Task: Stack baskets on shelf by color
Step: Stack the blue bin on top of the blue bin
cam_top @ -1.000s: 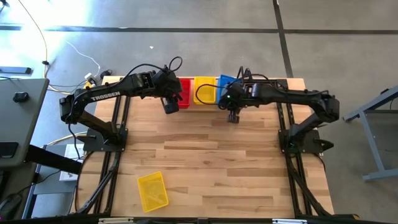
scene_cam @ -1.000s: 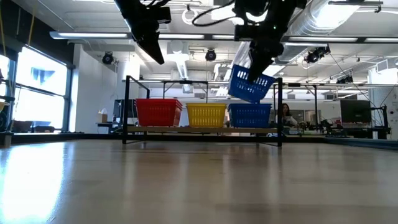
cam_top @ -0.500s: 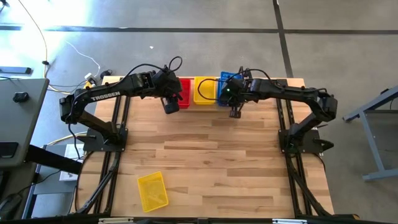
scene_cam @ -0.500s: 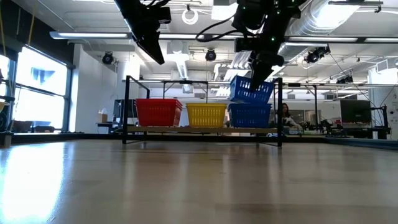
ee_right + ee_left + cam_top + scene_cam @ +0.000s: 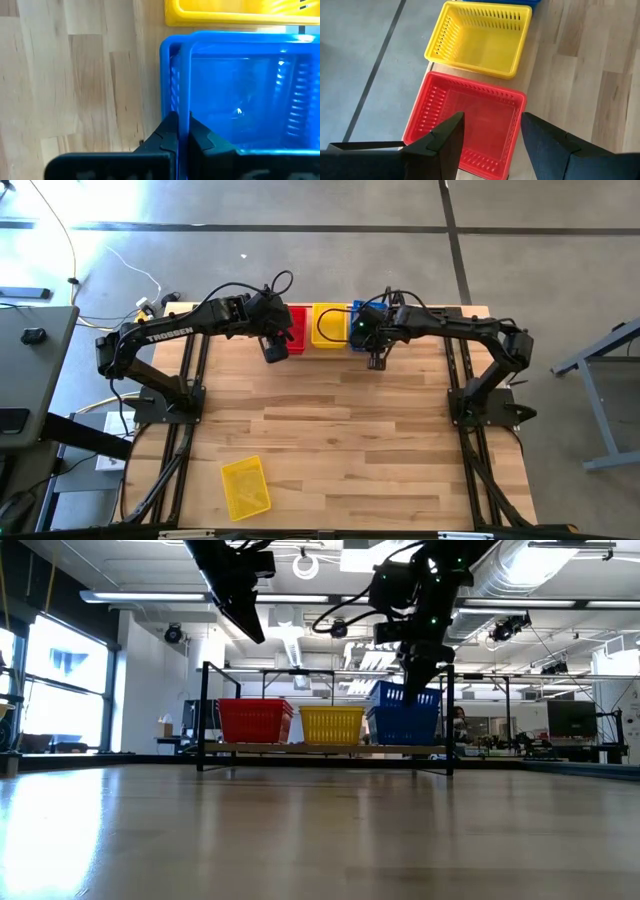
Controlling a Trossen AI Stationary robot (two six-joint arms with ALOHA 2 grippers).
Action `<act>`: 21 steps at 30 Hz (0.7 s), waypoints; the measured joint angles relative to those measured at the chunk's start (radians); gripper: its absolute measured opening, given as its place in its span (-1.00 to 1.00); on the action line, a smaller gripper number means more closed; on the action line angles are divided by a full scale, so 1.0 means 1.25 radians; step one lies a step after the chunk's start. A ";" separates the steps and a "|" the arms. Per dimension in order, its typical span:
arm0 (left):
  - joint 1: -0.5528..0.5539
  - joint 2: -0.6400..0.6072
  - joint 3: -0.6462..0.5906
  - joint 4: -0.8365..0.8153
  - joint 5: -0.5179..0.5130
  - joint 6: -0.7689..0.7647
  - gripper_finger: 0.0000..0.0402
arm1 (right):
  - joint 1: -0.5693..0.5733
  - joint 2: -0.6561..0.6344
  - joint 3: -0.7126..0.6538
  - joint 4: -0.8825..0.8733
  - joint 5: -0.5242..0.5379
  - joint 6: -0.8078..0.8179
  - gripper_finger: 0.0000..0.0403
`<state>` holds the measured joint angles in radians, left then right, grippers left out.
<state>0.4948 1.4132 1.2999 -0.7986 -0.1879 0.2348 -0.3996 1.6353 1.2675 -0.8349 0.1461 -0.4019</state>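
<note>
My right gripper pinches the upper blue basket by its rim.
It nests mouth-up, slightly tilted, in the shelf's blue basket; my left gripper hangs spread over the red basket.

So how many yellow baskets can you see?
2 yellow stacks or baskets: one on the shelf between red and blue, one loose at the table's near left. More may be nested inside the shelf one, hidden.
</note>
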 joint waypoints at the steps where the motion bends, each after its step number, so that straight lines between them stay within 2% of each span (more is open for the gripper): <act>1: 0.000 0.000 0.000 0.000 0.000 0.000 -0.08 | 0.000 0.001 0.000 0.001 0.001 0.000 -1.00; 12: 0.000 0.000 0.000 0.000 0.001 0.002 -0.08 | 0.000 0.001 0.000 0.004 0.035 -0.003 -0.98; 21: 0.000 0.000 0.000 0.000 0.001 0.002 -0.08 | 0.000 0.001 0.003 0.001 0.035 0.023 -0.61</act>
<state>0.4950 1.4132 1.2999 -0.7986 -0.1867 0.2375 -0.3992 1.6371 1.2707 -0.8333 0.1900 -0.3734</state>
